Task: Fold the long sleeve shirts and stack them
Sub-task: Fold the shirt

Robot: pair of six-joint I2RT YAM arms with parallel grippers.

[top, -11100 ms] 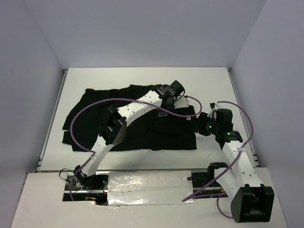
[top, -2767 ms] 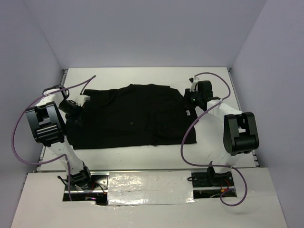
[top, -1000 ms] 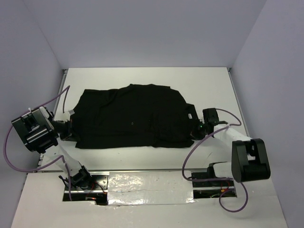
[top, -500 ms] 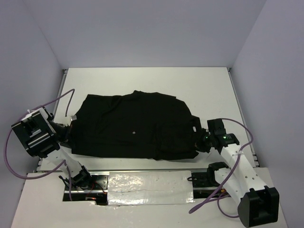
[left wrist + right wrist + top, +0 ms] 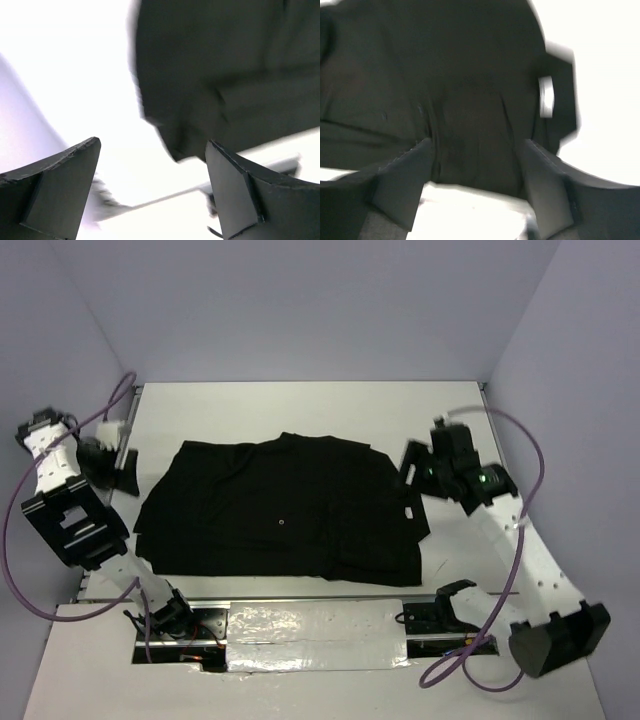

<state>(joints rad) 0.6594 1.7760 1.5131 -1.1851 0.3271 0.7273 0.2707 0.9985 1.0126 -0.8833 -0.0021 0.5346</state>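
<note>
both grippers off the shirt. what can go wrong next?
The shirt lies with its near edge close to the front of the table; a pull toward the bases may drag it over.
Its right side by the white label is rumpled; the right gripper may pinch several layers and skew the fold.

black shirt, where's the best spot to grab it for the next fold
Probably its two short end edges, left gripper from the left, right gripper from the right. The black shirt lies flat and wide on the table, so only edges offer a lip, and each open gripper sits beside its end.
</note>
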